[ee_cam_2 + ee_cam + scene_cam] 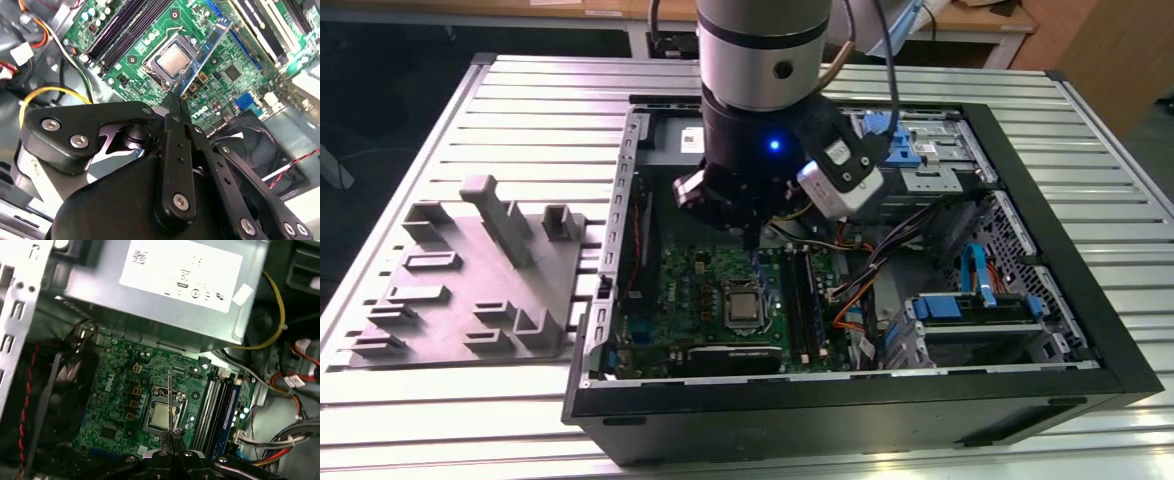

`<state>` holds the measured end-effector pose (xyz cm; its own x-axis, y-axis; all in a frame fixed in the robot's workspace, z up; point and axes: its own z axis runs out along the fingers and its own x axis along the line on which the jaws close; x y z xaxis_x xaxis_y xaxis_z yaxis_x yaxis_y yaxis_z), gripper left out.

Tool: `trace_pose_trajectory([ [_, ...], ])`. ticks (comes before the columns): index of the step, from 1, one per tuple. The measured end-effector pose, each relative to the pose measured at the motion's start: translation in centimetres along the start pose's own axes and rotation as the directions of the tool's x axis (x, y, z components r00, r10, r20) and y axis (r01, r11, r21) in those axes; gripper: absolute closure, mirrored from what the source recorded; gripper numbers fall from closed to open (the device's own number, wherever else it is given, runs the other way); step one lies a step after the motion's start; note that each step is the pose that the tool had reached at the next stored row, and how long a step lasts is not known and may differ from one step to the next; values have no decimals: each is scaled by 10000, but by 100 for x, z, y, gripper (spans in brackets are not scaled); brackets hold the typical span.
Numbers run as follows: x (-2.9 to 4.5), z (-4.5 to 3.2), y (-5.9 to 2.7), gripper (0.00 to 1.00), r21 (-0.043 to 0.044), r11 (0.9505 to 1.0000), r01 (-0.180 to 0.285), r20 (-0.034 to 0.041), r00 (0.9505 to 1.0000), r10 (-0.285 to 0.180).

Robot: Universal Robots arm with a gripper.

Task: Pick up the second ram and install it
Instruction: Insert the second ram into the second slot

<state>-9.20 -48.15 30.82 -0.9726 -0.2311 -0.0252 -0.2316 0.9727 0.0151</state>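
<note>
Open computer case (854, 405) on a slatted worktop (547, 100); entries run from the exterior view's left to its right.

1. Grey fixture tray (467, 270): lies outside the case, well apart from the tool.

2. Fan (60, 400): dark; on the side of the tool away from the memory slots.

3. Tool (171, 434): fingers closed on the second ram (205, 47); hangs over the green motherboard (680, 290) and appears clear of it.

4. Second ram: narrow flat stick, its visible length running out past the fingertips; in the first wrist view it is seen edge-on as a thin line (170, 395) crossing the processor socket (164, 416); whether the grip is at the middle or at one end cannot be told.

5. Memory slots (212, 405): bank of long dark rails just beside the socket, on the cable side of the tool; their long axis runs nearly parallel to the stick's, at a slight angle; judged, the stick's offset from the rails is sideways, across them rather than along them; the rail furthest from the tool appears to carry a blue stick already.

6. Cable bundle (881, 250): orange, black and yellow leads; beyond the slots from the tool.
</note>
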Motion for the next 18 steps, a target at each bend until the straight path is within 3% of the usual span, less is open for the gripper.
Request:
trace_pose_trajectory([
  [4, 0, 4, 0, 89, 18, 9973, -729, 12, 9973, 729],
  [9, 0, 8, 0, 89, 39, 9871, -1598, 27, 9871, 1598],
  [18, -5, 12, -1, 89, 41, 9846, -1747, 31, 9846, 1747],
])
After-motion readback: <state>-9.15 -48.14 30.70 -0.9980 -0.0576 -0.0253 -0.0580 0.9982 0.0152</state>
